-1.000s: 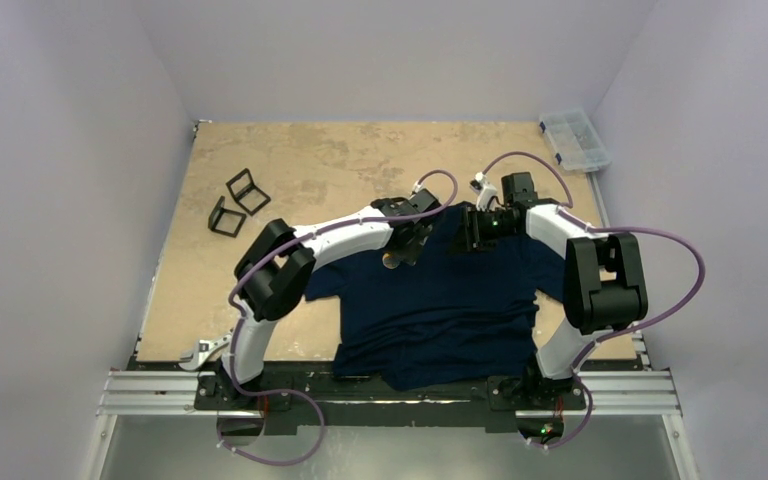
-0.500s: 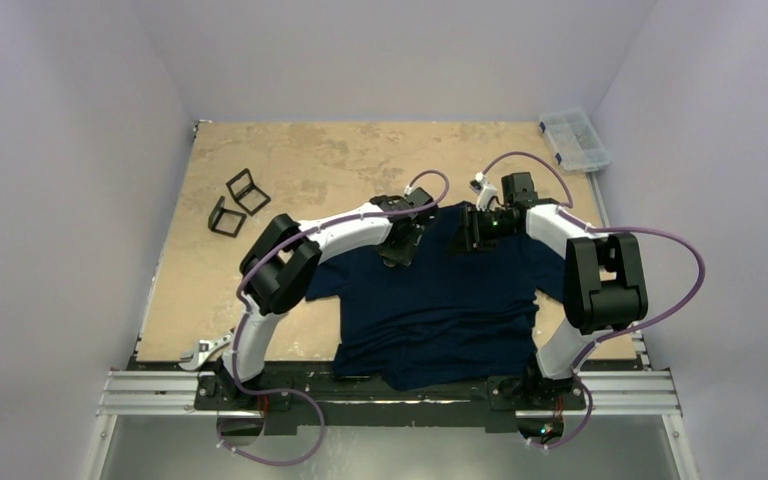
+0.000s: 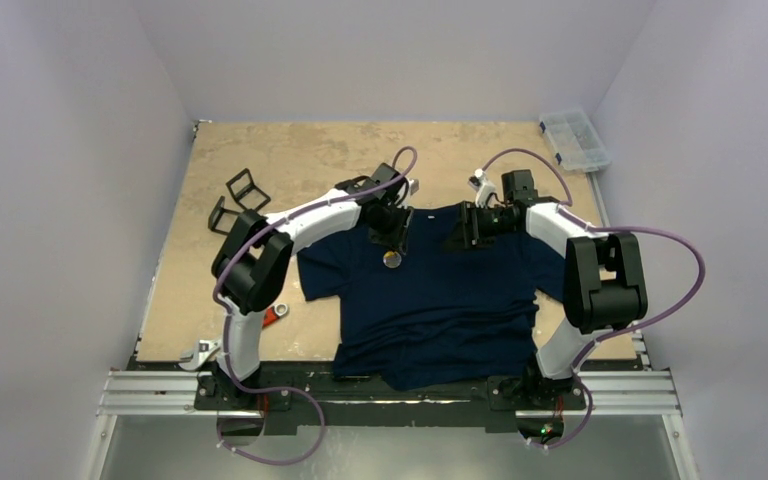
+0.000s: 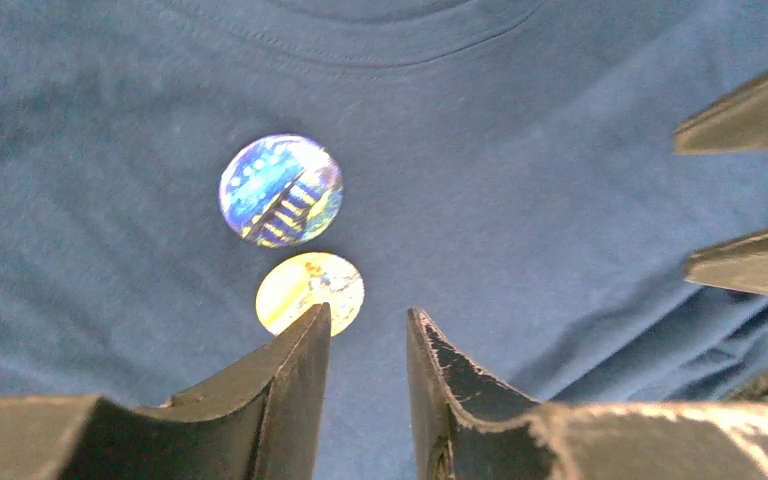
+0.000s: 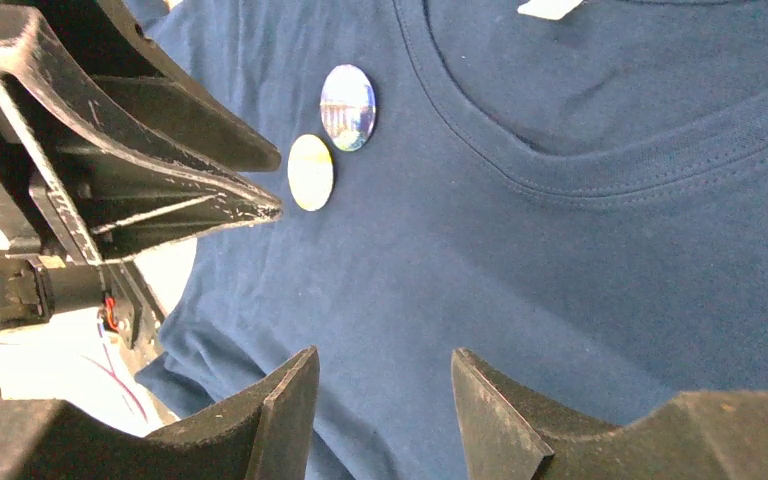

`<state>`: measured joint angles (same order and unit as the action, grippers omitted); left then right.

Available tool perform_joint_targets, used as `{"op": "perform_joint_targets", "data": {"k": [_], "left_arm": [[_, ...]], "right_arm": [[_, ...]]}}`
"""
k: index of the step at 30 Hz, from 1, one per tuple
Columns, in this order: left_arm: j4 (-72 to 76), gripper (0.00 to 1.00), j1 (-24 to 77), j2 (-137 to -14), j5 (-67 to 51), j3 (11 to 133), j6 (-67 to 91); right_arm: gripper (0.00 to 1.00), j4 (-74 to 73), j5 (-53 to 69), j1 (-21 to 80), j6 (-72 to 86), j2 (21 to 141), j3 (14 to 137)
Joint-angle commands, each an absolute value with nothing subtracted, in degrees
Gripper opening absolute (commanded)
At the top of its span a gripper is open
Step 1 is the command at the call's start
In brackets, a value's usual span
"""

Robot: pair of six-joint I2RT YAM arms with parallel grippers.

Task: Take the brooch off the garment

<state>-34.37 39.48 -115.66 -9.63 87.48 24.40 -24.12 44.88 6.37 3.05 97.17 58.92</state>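
The navy T-shirt lies flat in the middle of the table, collar away from the arms. Two round brooches sit on its chest below the collar: a blue one and a yellow one just below it. Both also show in the right wrist view, blue and yellow. The yellow one shows in the top view. My left gripper is open and empty just above the shirt, its left fingertip at the yellow brooch's edge. My right gripper is open and empty over the shirt's right chest.
Two black wire stands lie at the left back. A clear plastic box sits at the back right corner. A small red item and a metal tool lie near the left arm's base.
My left arm has swung back and left toward the collar, uncovering the yellow brooch. The shirt's left sleeve now shows more. The right arm has barely moved.
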Motion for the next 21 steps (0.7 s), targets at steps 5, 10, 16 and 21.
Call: {"op": "perform_joint_targets", "data": {"k": [5, 10, 16, 21], "left_arm": [[-33.54, 0.48, 39.08, -113.15, -8.31, 89.23, 21.81], [-40.46, 0.57, 44.19, -114.35, 6.43, 92.42, 23.35], [-42.55, 0.56, 45.24, -117.51, 10.29, 93.91, 24.9], [-44.43, 0.55, 45.42, -120.35, 11.36, 96.66, 24.07]], "right_arm": [[0.56, -21.87, 48.06, 6.52, 3.89, 98.28, 61.46], [0.56, -21.7, 46.45, 6.51, 4.13, 97.76, 60.93], [0.55, -22.51, 44.03, 6.54, 3.78, 97.65, 60.49], [0.55, -22.63, 44.11, 6.55, 3.78, 97.64, 60.63]]}}
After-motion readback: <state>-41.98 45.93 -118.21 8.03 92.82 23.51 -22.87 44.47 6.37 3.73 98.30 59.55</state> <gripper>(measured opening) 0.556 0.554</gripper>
